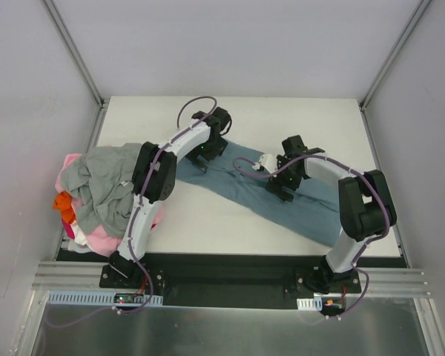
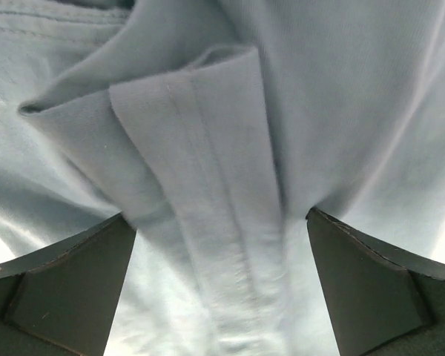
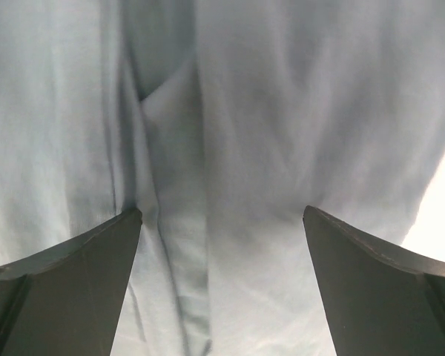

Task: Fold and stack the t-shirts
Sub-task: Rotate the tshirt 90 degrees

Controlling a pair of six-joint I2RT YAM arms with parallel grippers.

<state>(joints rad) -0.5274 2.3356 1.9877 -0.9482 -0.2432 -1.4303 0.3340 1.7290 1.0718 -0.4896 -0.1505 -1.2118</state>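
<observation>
One slate-blue shirt (image 1: 245, 194), long axis diagonal, far-left to near-right, apparently flat.

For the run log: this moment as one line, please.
blue shirt: laid out; left claw: open, at shirt; right claw: open, at shirt; other shirts: heaped left

Place: a robotics lab test cell.
Enclosure: plain white wall panels (image 1: 230, 44) on aluminium posts (image 1: 74, 52), around a white tabletop (image 1: 230, 111).
Rig: left arm (image 1: 144, 215) and right arm (image 1: 356, 215) bolted by an aluminium rail (image 1: 59, 276) at the frame's bottom, with exposed purple cables (image 1: 193, 100).
</observation>
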